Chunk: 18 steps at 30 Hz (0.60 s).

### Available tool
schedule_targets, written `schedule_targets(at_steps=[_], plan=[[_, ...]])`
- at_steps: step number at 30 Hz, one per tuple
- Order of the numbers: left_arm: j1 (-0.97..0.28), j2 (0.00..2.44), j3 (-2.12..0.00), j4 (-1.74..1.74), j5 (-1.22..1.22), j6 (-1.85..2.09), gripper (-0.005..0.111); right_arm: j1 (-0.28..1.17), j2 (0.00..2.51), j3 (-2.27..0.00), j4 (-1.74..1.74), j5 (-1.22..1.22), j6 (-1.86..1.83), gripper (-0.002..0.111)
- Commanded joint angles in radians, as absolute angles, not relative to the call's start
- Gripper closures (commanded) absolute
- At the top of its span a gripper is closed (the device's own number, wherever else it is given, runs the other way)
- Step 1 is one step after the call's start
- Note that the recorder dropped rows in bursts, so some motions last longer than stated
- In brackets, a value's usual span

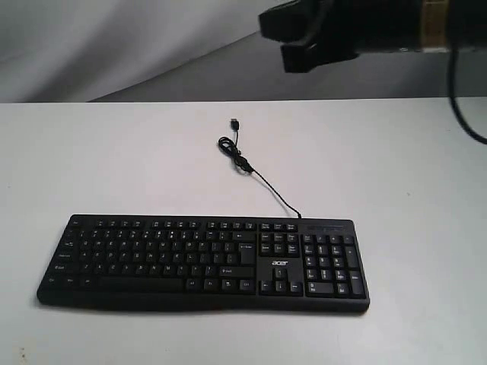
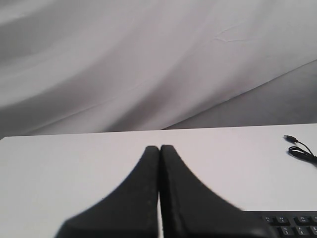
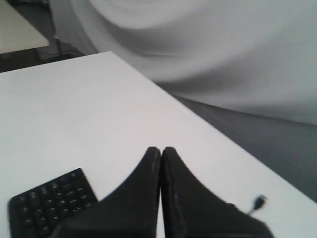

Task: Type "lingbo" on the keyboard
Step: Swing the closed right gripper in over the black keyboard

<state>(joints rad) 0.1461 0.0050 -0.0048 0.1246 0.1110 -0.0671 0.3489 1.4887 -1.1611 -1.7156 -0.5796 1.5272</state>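
The black keyboard [image 1: 205, 262] lies flat near the front of the white table, its white acer logo beside the number pad. Its thin black cable [image 1: 262, 179] runs back to a loose coil and USB plug. My right gripper [image 1: 293, 42] hangs high above the table behind the keyboard, fingers pressed together and holding nothing. The right wrist view shows that gripper [image 3: 161, 151] shut, with the number pad corner of the keyboard [image 3: 47, 201] below it. My left gripper [image 2: 159, 148] is shut and empty, with a corner of the keyboard [image 2: 292, 225] at the edge of its view. The exterior view does not show the left arm.
The white table [image 1: 114, 160] stretches wide around the keyboard. A grey cloth backdrop [image 1: 114, 46] hangs behind the table's far edge. The USB plug [image 3: 257, 202] lies near that far edge. A black arm cable [image 1: 464, 114] droops at the upper right.
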Motion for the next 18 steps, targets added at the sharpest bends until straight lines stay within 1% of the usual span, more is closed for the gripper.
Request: schedule_targets(at_steps=[1,3,7,9,13,15,17,18], plan=[[0.139,0.0,0.0,0.125,0.102,-0.069,0.106,0.352,1.664,-1.26,-1.744,-0.749,1.559,0.108],[0.139,0.0,0.0,0.125,0.102,-0.069,0.106,0.362,1.726,-1.271,-1.744,-0.718,1.549,0.108],[0.139,0.0,0.0,0.125,0.102,-0.069,0.106,0.402,1.828,-1.271,-1.744,-0.529,1.475,0.108],[0.139,0.0,0.0,0.125,0.102,-0.069,0.106,0.431,1.864,-1.271,-1.744,-0.386,1.437,0.108],[0.139,0.0,0.0,0.125,0.102,-0.069,0.106,0.509,1.891,-1.271,-1.744,0.065,1.373,0.108],[0.139,0.0,0.0,0.125,0.102,-0.069,0.106,0.537,1.891,-1.271,-1.744,0.236,1.311,0.108],[0.139,0.0,0.0,0.125,0.102,-0.069,0.106,0.546,1.889,-1.296,-1.581,0.285,1.131,0.108],[0.139,0.0,0.0,0.125,0.102,-0.069,0.106,0.547,1.889,-1.32,-1.427,0.299,1.013,0.108]])
